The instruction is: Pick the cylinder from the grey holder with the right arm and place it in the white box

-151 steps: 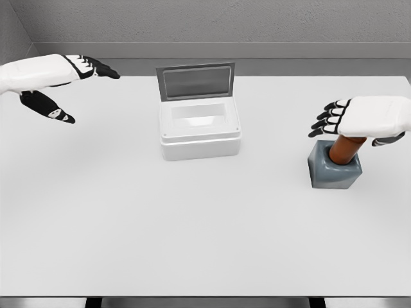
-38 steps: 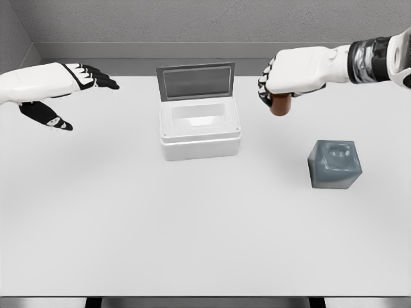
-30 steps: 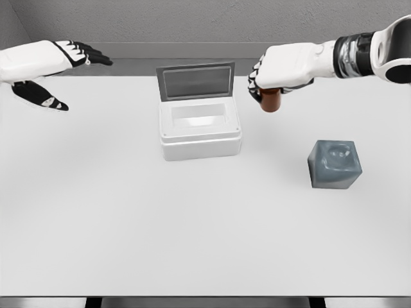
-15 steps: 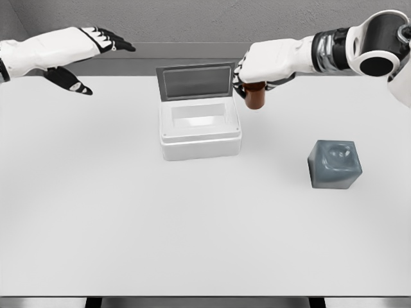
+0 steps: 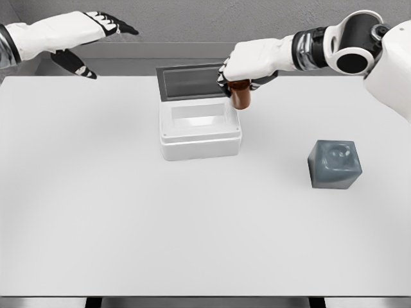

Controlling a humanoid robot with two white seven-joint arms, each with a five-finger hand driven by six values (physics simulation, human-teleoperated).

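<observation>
Cylinder (image 5: 241, 97) work is partly done: the brown cylinder is out of its holder and up in the air, so only the drop is left.

Biggest of all is the white table (image 5: 128, 218), which carries everything. Next in size is the white box (image 5: 200, 130). It sits near the far edge of the table, a bit left of the middle. Its grey lid (image 5: 194, 81) stands open at the back, and I can see nothing inside the box.

Then comes the grey holder (image 5: 334, 165). It sits closer to the right edge of the table, well apart from the box. The round hole on its top has nothing in it, so I think the picking part is finished.

Over the far right corner of the box hangs the right hand (image 5: 247, 63). Its fingers are wrapped tight around the top of the cylinder, and the bottom of the cylinder pokes out below them. The cylinder looks to be above the box's right rim, not yet over the middle and not yet inside.

Up past the far left corner of the table is the left hand (image 5: 83, 35). Its fingers are spread and it holds nothing.

What is left, I think, is to slide a little more over the box, go down and let go.
</observation>
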